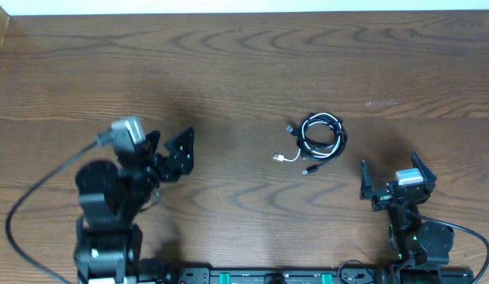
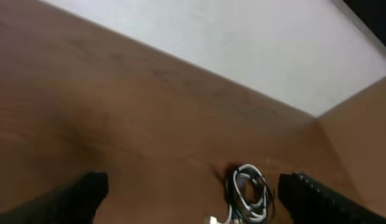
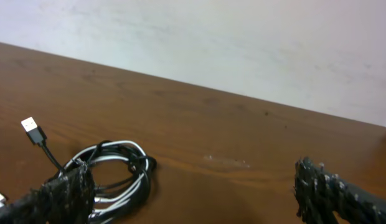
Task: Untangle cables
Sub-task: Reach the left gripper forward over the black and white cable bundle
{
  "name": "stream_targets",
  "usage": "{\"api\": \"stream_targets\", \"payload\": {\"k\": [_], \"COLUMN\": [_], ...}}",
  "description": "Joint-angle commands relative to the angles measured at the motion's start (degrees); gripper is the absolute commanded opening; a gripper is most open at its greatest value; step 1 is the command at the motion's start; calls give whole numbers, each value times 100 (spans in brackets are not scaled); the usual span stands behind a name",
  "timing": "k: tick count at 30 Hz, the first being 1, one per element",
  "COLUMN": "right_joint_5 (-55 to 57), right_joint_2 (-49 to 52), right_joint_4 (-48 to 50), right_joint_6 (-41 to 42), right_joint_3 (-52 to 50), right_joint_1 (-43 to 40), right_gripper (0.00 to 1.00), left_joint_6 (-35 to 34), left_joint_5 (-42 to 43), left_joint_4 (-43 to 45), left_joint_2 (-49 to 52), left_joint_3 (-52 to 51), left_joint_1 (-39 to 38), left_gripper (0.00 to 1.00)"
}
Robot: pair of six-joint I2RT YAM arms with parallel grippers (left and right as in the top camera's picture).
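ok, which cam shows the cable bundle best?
Overhead: the whole cable bundle is visible and unobstructed, plugs included. Right wrist is closer, but its end effector finger covers part of the coil. Left wrist is blurry, with the bundle at the bottom edge.

Matt wood-grain table [image 1: 244,63]; glossy plastic-sheathed cables [image 1: 319,136].

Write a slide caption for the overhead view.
Bundled black and white cables lie on the table between left arm and right arm, jaws open.

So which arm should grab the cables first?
Right, probably: the right gripper sits nearer the cables, jaws open. The left gripper is open too, but farther off.
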Motion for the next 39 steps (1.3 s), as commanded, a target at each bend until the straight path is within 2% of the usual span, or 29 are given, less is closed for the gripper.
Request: {"api": "stream_targets", "payload": {"k": [1, 6, 11, 19, 26, 33, 39], "right_joint_5": [20, 20, 20, 20, 20, 20, 20], "right_joint_2": [-17, -17, -17, -17, -17, -17, -17], "right_joint_4": [-22, -22, -22, -22, -22, -22, -22], "right_joint_6": [0, 0, 0, 0, 0, 0, 0], "right_joint_3": [-9, -9, -9, -9, -9, -9, -9], "right_joint_1": [-28, -28, -28, -28, -28, -28, -28], "right_gripper": [99, 99, 99, 99, 99, 99, 99], "left_joint_6": [304, 638, 929, 1064, 1563, 2041, 2074], "left_joint_5": [308, 304, 275, -841, -1646, -1683, -1679], "left_joint_4": [-485, -1102, -1117, -1060, -815, -811, -470], "left_joint_2": [577, 1088, 1360, 1808, 2583, 3526, 4339], "left_joint_3": [804, 1558, 1943, 2070, 2159, 2754, 3213], "left_joint_1": [-11, -216, -723, -1786, -2870, -3460, -3722], "left_gripper": [94, 95, 94, 94, 94, 95, 94]}}
